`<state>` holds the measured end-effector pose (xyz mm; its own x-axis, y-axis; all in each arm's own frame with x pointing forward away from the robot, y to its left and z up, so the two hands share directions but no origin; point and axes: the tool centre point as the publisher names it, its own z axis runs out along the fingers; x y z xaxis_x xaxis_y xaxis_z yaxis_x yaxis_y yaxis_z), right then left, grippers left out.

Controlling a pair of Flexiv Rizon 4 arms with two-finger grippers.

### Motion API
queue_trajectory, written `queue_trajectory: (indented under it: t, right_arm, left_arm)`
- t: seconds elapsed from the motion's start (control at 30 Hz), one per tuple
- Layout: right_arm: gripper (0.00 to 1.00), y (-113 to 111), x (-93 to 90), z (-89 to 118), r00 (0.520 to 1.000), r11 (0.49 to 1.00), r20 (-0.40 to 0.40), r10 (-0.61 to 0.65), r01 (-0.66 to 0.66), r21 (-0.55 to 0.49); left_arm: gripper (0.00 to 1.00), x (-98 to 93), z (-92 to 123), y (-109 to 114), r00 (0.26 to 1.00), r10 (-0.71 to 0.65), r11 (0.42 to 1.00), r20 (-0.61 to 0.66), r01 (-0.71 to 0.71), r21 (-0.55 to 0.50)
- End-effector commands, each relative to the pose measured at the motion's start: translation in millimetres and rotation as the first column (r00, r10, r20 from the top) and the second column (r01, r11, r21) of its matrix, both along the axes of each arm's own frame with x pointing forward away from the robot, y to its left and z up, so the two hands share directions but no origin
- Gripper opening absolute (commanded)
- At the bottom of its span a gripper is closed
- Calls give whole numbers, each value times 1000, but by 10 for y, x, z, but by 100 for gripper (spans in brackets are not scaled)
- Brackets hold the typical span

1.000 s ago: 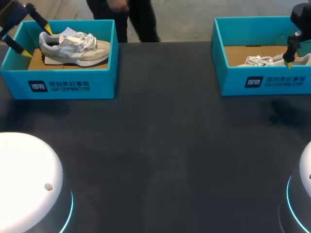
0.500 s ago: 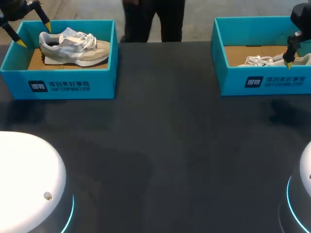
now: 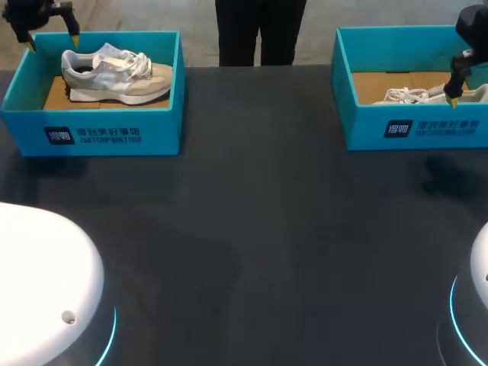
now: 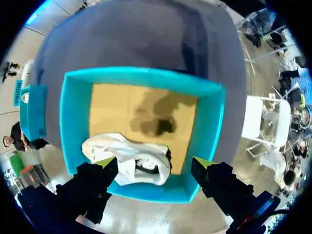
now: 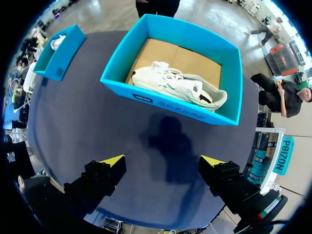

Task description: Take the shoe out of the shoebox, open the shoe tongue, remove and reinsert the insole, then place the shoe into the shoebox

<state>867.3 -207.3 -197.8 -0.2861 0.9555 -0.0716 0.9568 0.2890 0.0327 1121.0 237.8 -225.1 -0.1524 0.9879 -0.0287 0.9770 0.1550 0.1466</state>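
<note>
The dark tabletop [image 3: 259,229] stretches between left shoebox [image 3: 152,122] and right shoebox [image 3: 442,126], both open above, walls blocking sideways entry.

L base [image 3: 42,282]: glossy white dome, small round screw [image 3: 69,318], blue-lit ring [image 3: 113,328] at rim. R base [image 3: 482,267]: same white, blue ring too. L gripper [image 4: 153,163] & R gripper [image 5: 163,161]: black blocky fingers [image 4: 90,183], yellow wedge tips [image 4: 105,161].

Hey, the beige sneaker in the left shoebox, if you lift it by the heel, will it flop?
The shoe probably stays fairly stiff: its thick sole runs the full length. Its soft-looking upper may squash when pinched. The loose laces could dangle and snag the shoebox wall.
</note>
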Motion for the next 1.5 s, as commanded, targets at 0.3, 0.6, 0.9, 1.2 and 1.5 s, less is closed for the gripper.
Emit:
queue_trajectory:
  t: [0.3, 0.6, 0.9, 1.2, 1.5]
  right_arm:
    - [100, 2, 1, -3, 1000, 1000, 0, -1, 1, -2]
    - [100, 2, 1, -3, 1000, 1000, 0, -1, 1, -2]
    - [100, 2, 1, -3, 1000, 1000, 0, -1, 1, -2]
    - [100, 2, 1, -3, 1000, 1000, 0, -1, 1, -2]
    - [100, 2, 1, -3, 1000, 1000, 0, -1, 1, -2]
  left_arm:
    - [100, -16, -89, -32, 1000, 6, 1000, 14, -6, 8]
    - [100, -16, -89, -32, 1000, 6, 1000, 14, -6, 8]
    - [100, 4, -128, 12, 1000, -11, 998, -6, 11, 61]
    - [100, 266, -234, 275, 993, -116, 992, -29, 117, 37]
    - [100, 629, -541, 448, 981, -191, 981, -37, 192, 33]
